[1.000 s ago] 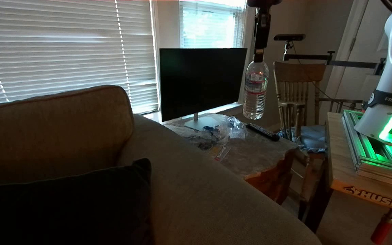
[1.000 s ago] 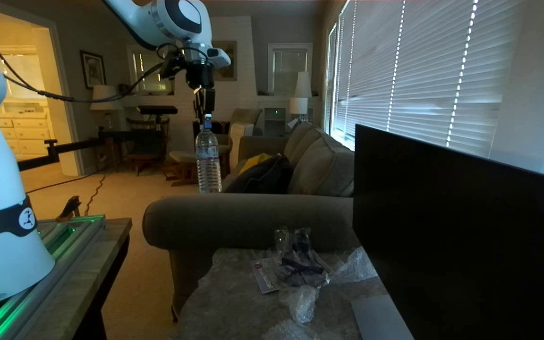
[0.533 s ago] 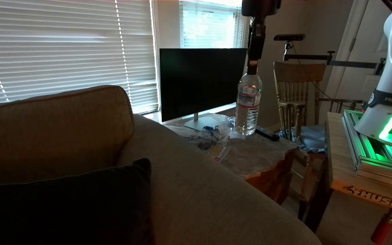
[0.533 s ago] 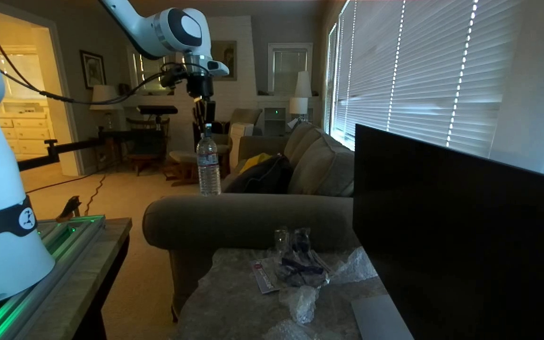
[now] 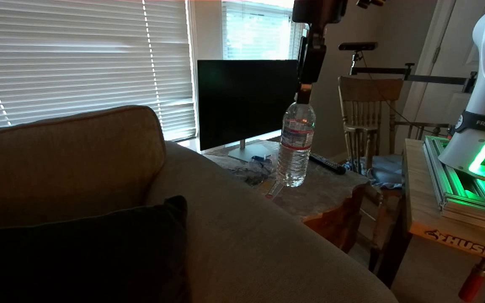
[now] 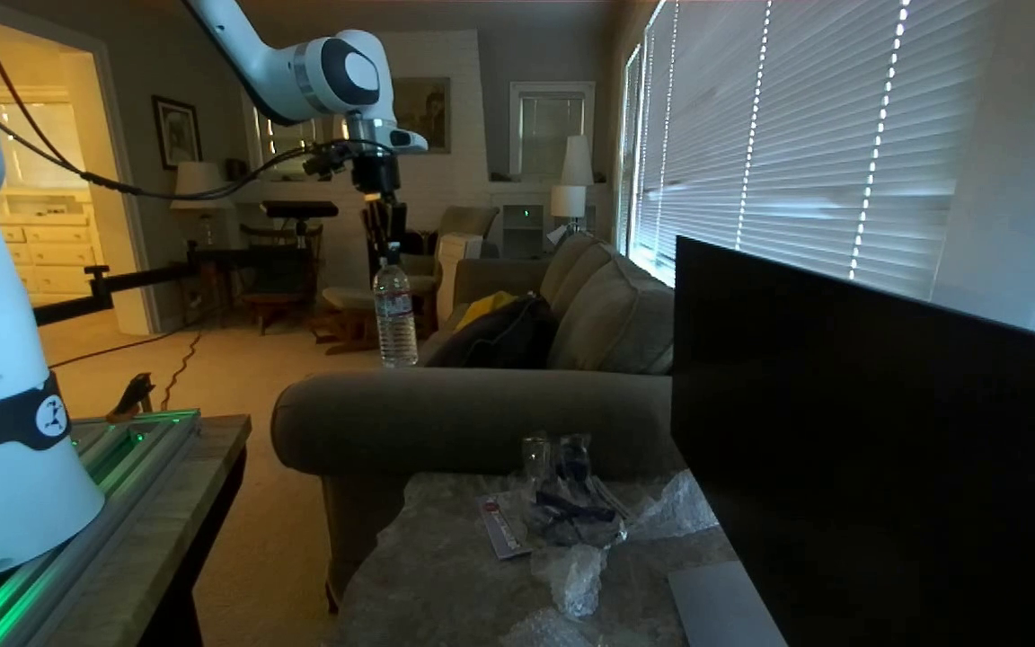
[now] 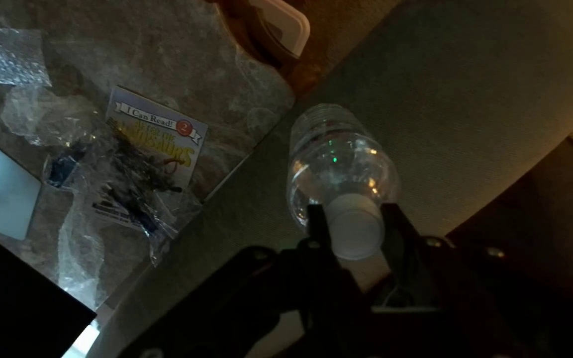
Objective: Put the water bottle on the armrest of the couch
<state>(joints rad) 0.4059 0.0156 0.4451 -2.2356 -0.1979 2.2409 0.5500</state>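
One bottle (image 5: 296,145) has been moved left, nearer the armrest (image 5: 246,235) | cap (image 7: 355,236) pinched by pincer (image 7: 353,216) | likely to be lowered next

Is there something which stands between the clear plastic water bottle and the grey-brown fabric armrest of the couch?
Nothing visible does. The water bottle hangs from the black gripper, and in the wrist view only the armrest shows behind it. The crumpled clear wrapping lies to one side.
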